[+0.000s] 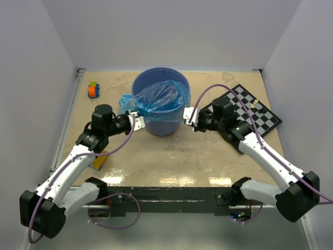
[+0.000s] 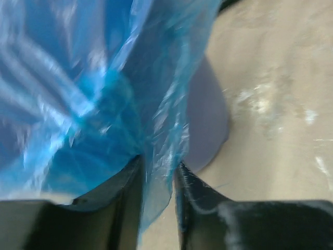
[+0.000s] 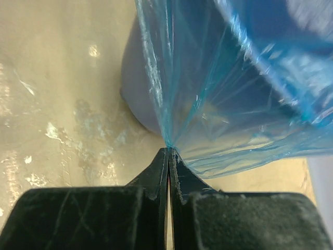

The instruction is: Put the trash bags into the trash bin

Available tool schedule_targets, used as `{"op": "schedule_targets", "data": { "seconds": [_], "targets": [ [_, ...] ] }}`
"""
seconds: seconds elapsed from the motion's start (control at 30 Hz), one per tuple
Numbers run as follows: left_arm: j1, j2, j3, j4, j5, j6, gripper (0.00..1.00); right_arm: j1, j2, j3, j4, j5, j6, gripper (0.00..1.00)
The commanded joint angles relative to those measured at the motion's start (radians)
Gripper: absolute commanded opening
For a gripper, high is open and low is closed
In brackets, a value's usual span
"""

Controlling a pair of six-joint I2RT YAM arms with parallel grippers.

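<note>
Top external view shows you the trash bag (image 1: 161, 99) draped across the mouth of the trash bin (image 1: 162, 127), which stands upright on the bench (image 1: 171, 161). Your left gripper (image 2: 158, 169) sits at the bin's left side with its jaws parted and a fold of blue film hanging between them. Your right gripper (image 3: 169, 152) is pressed together, pinching the bag's edge at the bin's right side, near the chessboard (image 1: 260, 117).

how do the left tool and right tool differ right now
The left tool has its jaws apart, bag film hanging in the gap; the right tool has its jaws pinched shut on the bag's edge. The left tool is left of the bin, the right tool right of it. Both are at the bag.
</note>
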Motion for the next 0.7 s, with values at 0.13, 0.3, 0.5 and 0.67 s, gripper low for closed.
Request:
{"op": "schedule_targets", "data": {
  "seconds": [0.13, 0.3, 0.5, 0.67],
  "targets": [
    [-0.002, -0.026, 0.089, -0.063, -0.171, -0.15, 0.53, -0.005, 0.007, 0.053, -0.004, 0.16, 0.068, 0.04],
    [0.02, -0.141, 0.218, -0.485, -0.086, -0.11, 0.59, -0.01, -0.103, 0.179, -0.218, 0.143, 0.084, 0.15],
    [0.044, -0.189, 0.352, -0.522, -0.157, -0.266, 0.63, -0.016, -0.105, 0.377, -0.26, 0.17, 0.231, 0.46],
    [0.067, -0.132, 0.344, -0.394, -0.203, -0.326, 0.66, -0.019, -0.009, 0.425, -0.168, 0.143, 0.346, 0.63]
  ]
}}
